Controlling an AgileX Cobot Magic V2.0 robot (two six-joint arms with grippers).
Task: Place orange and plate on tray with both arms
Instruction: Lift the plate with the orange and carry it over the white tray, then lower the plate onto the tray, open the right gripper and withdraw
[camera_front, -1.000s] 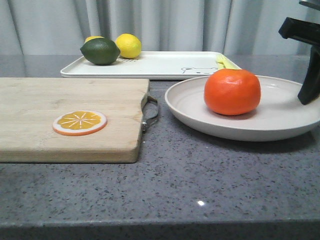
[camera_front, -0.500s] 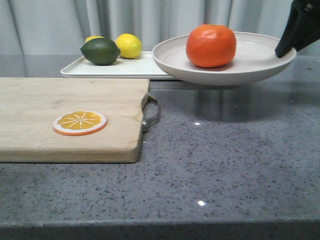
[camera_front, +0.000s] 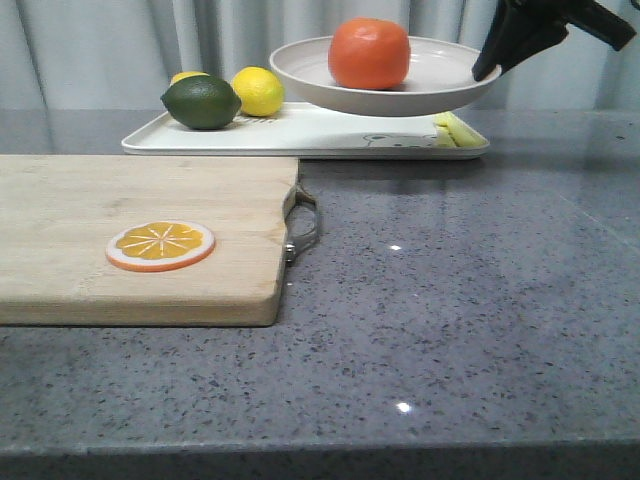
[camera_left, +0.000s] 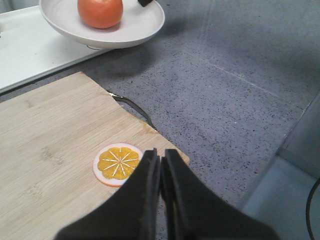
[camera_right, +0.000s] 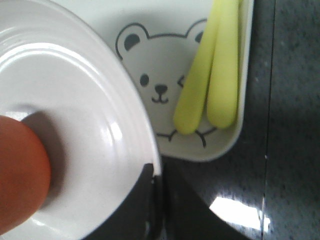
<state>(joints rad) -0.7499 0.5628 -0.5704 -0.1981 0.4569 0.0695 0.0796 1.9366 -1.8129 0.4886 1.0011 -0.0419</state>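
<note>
The red-orange orange (camera_front: 369, 52) sits in the off-white plate (camera_front: 420, 95), which hangs in the air above the white tray (camera_front: 330, 140). My right gripper (camera_front: 487, 68) is shut on the plate's right rim and carries it. In the right wrist view the plate (camera_right: 90, 130) and orange (camera_right: 20, 175) fill the left side, with the tray's bear face (camera_right: 160, 90) below them and the right gripper (camera_right: 156, 175) pinching the rim. My left gripper (camera_left: 161, 160) is shut and empty above the wooden board. The left wrist view also shows the plate (camera_left: 135, 30) and orange (camera_left: 100, 11).
A wooden cutting board (camera_front: 120, 200) with a flat orange slice (camera_front: 160, 245) lies at the left. A dark green lime (camera_front: 201, 102) and a yellow lemon (camera_front: 257, 90) sit on the tray's left end. Two pale yellow-green sticks (camera_right: 215, 70) lie on its right end.
My right gripper has lifted the plate with the orange off the table and carried it back and left, over the tray. The left gripper was already shut and has not moved.
</note>
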